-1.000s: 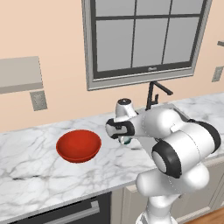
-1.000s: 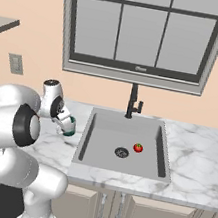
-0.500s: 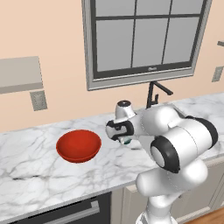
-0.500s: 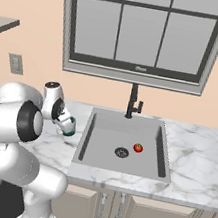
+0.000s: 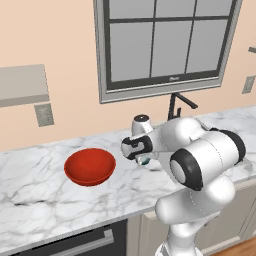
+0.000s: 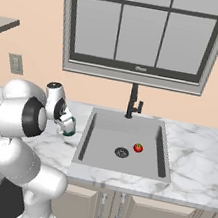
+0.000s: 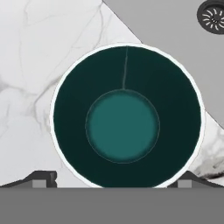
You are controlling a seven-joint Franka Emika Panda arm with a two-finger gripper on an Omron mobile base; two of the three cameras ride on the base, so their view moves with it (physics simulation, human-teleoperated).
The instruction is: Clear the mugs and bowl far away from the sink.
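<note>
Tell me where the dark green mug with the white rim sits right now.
The dark green mug stands upright on the white marble counter, just left of the grey sink in the right base view, directly beneath the open gripper.

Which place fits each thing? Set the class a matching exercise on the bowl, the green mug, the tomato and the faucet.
Things:
1. bowl
2. green mug
3. tomato
4. faucet

Places:
A. in the sink, beside the drain
B. directly under the open gripper, on the counter near the sink's edge
C. behind the sink, below the window
D. on the counter, left of the arm

Pairs: 1-D, 2-B, 3-A, 4-C
</note>
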